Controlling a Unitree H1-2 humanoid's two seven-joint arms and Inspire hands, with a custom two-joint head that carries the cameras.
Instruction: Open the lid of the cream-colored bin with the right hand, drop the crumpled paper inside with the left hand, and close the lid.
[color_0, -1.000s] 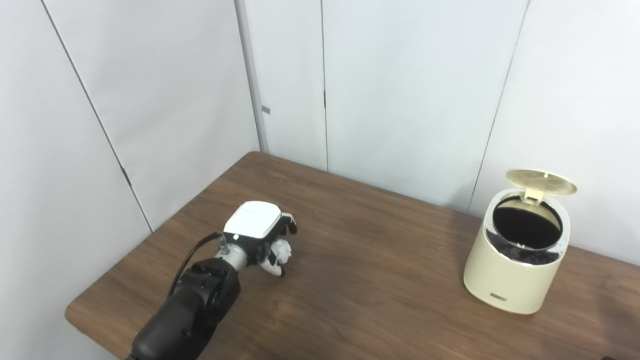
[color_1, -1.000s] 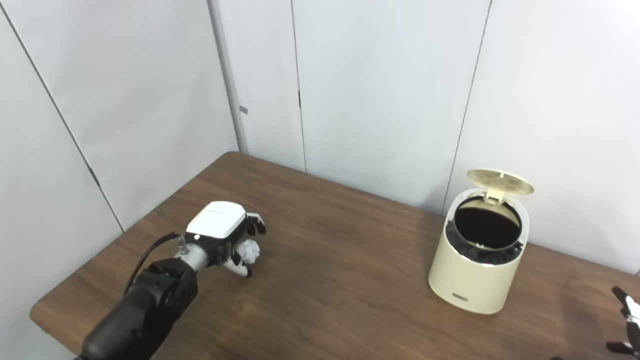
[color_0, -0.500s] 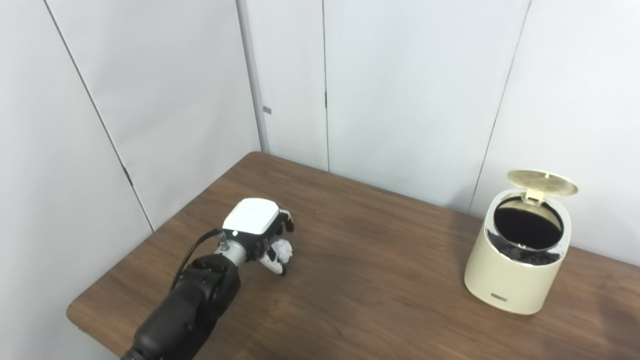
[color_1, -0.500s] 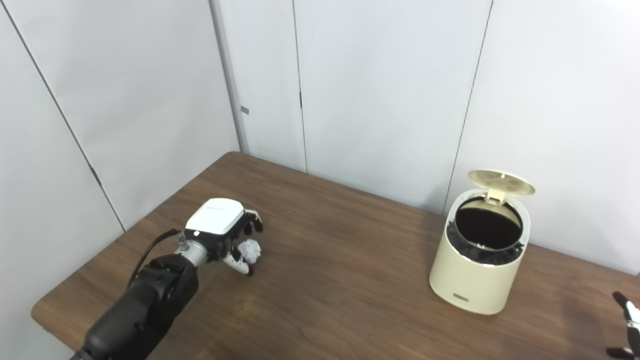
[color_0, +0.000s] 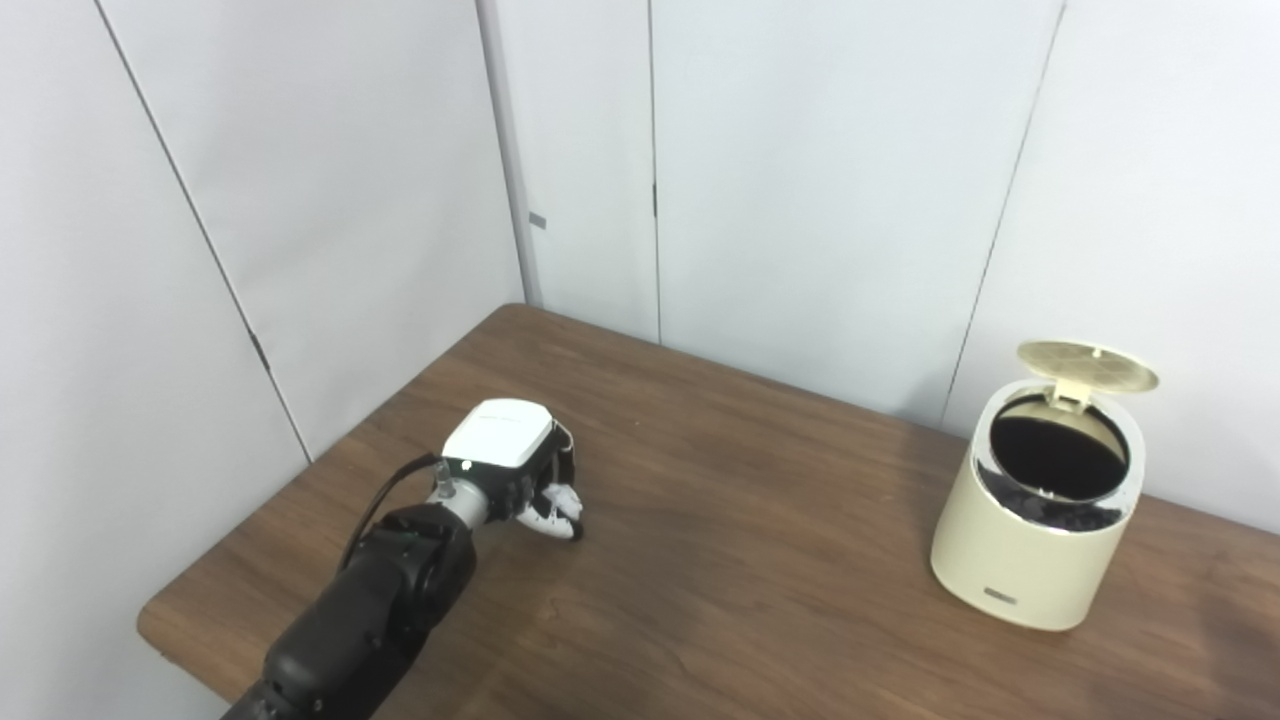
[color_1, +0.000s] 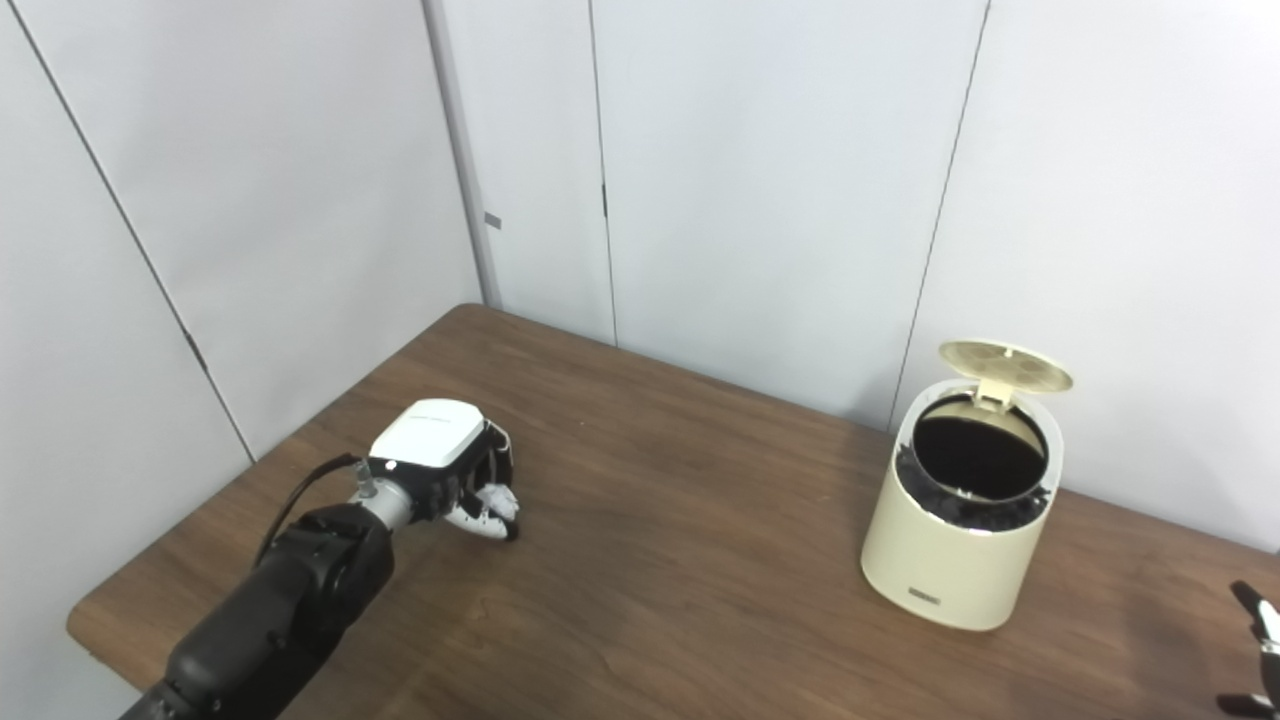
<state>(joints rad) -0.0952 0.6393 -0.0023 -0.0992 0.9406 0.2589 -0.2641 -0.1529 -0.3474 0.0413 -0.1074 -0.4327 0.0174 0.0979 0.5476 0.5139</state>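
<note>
Spanning the frame: brown table (color_0: 760, 560) | white wall panels (color_0: 820, 180) behind | left hand (color_1: 450, 480) clasps crumpled paper (color_1: 497, 497)

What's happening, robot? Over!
Left hand closed on crumpled paper at table level. Right hand at edge, barely visible. Bin lid open. Path clear.

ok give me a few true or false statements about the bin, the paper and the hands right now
1. The lid of the cream-colored bin stands open. True.
2. The crumpled paper is already inside the bin. False: it is at the left hand, far left of the bin.
3. The left hand is closed around the paper, low on the table. True.
4. The right hand is holding the lid. False: it sits at the picture's lower right edge, apart from the bin.
5. The bin lies tipped on its side. False: it stands upright.
</note>
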